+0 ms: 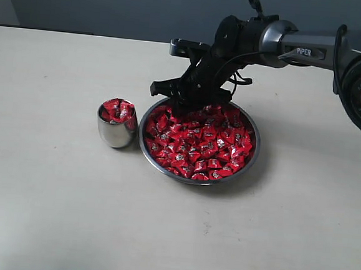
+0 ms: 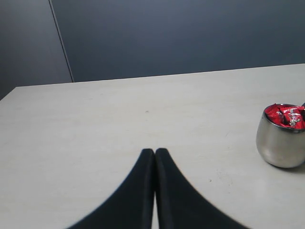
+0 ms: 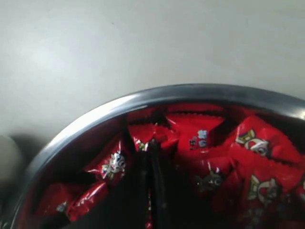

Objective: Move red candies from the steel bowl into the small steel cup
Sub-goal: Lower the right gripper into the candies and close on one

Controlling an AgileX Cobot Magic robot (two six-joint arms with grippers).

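Dozens of red candies [image 1: 202, 143] in shiny wrappers with small silver-white marks fill the steel bowl [image 1: 195, 181], which sits on the pale table [image 1: 49, 212] a little right of the middle in the exterior view. Just beside the bowl on its left, close but seemingly not touching, stands the small steel cup [image 1: 113, 136], upright and heaped to its rim with more of the same red sweets. The right arm [image 1: 300, 47] reaches in from the right edge and angles down over the bowl's far left side, where the right gripper [image 1: 182, 101] dips into the pile just inside the rim. In the right wrist view its jaws are drawn together with hardly any gap between them, and their tips are buried among the wrappers next to the bowl's curved wall. One wrapper lies right at the tips, but the spot is too dark and blurred to tell whether it is pinched or only touched. The left gripper [image 2: 155, 155] shows only in its own wrist view. It is well above the bare table, its jaws pressed flat against each other with nothing between them, and the filled cup stands well off to one side of it, before a dark grey wall [image 2: 190, 33].
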